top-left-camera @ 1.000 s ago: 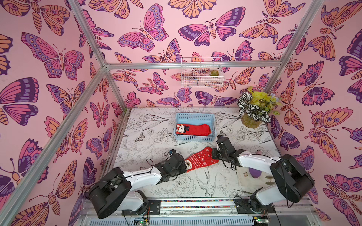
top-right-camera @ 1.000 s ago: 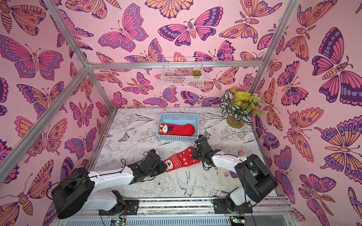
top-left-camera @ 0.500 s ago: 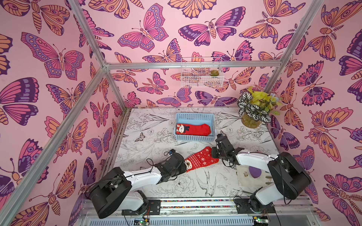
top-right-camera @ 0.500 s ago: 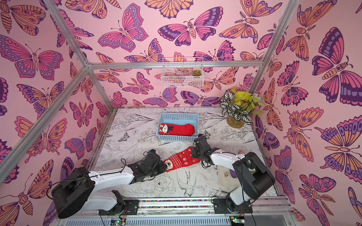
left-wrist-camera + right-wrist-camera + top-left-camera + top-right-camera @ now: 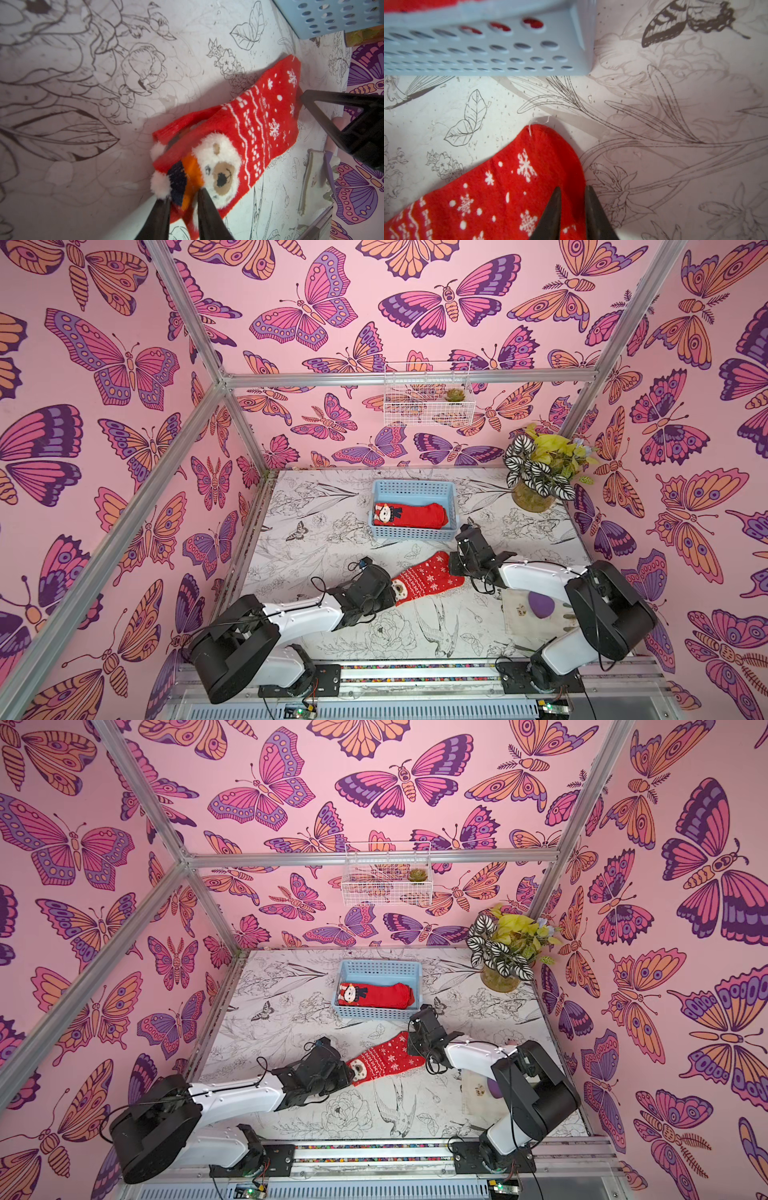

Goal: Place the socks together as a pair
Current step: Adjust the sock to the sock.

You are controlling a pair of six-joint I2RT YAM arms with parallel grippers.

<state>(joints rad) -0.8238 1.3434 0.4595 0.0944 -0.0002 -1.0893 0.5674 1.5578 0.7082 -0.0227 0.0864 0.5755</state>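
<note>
With the left gripper point(image 5: 182, 196) part open around its bear-face cuff and the right gripper point(image 5: 573, 188) not yet closed on its toe edge, the snowflake sock point(image 5: 428, 578) lies between the two claws, a second red layer showing under the cuff. Just beyond the right gripper sits the blue basket point(image 5: 415, 491), holding a plain red sock point(image 5: 419, 516) with a face cuff.

Robot test cell, not a lived-in room: aluminium frame point(image 5: 415, 379) around butterfly-papered walls point(image 5: 124, 364), left arm point(image 5: 299, 616) and right arm point(image 5: 536, 578) bolted to a rail point(image 5: 415, 674) fronting the printed desk point(image 5: 324, 510).
</note>
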